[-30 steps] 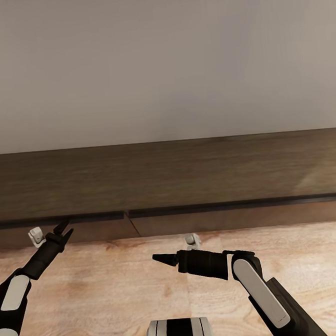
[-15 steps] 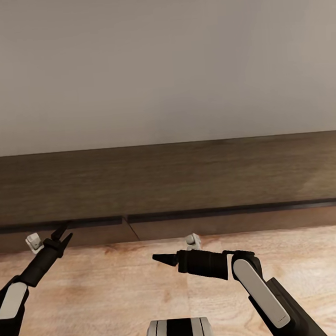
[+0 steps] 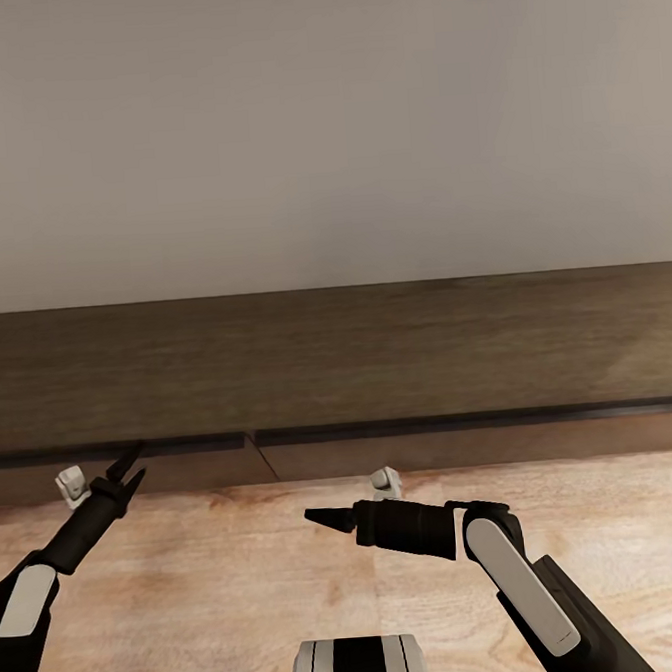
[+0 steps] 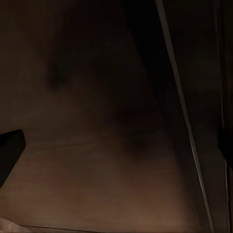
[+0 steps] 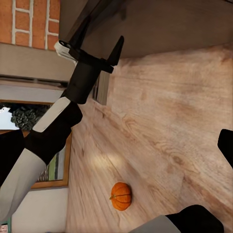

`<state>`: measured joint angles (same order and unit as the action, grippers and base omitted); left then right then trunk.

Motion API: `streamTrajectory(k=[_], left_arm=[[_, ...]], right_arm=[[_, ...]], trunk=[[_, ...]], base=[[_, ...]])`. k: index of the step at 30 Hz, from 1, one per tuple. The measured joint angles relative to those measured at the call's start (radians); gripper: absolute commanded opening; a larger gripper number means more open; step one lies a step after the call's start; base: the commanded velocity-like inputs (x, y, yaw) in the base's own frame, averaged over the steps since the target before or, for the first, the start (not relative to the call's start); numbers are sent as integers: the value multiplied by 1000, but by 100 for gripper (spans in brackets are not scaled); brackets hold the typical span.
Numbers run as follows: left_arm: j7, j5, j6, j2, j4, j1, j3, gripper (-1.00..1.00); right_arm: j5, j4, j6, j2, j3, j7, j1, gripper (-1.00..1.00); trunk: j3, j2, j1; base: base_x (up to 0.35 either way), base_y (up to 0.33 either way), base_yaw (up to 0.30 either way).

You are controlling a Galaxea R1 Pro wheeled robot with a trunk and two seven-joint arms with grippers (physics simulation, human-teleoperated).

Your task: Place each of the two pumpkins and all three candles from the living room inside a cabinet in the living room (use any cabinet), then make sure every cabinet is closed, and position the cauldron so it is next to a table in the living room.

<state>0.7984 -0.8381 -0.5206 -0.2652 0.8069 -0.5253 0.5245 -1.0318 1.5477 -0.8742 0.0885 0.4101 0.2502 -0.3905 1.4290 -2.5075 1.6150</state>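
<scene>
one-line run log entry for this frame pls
phase: at cabinet front | left end effector: open, empty, at panel top edge | right end effector: idle over floor | pumpkin: on floor

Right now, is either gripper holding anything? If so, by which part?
Nothing is held. The left gripper is open and empty at the cabinet front; the right gripper is empty over the floor. A pumpkin lies loose on the floor.

cabinet (image 3: 379,373): both ends cut off by frame | left wrist view: too dark to read
</scene>
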Motion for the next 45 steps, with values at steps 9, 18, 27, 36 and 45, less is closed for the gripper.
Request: streamTrajectory(k=[9, 18, 27, 36, 45], left_arm=[[1, -28, -7, 0, 1, 3, -12, -100], [1, -43, -6, 0, 2, 4, -12, -100], [1, -44, -5, 0, 2, 4, -12, -100], [2, -40, -6, 0, 2, -22, -14, -100], [2, -48, -9, -2, 3, -23, -13, -100]], right_arm=[[0, 0, 0, 0, 1, 0, 0, 100], [0, 0, 0, 0, 2, 0, 0, 100], [0, 0, 0, 0, 2, 0, 0, 100], [0, 0, 0, 0, 2, 0, 0, 100], [0, 0, 0, 0, 4, 0, 0, 100]], trunk=[[0, 0, 0], [0, 0, 0], [0, 0, 0], [0, 0, 0], [0, 0, 0]], base=[[0, 0, 0], [0, 0, 0], [0, 0, 0], [-54, 7, 0], [-5, 2, 0]])
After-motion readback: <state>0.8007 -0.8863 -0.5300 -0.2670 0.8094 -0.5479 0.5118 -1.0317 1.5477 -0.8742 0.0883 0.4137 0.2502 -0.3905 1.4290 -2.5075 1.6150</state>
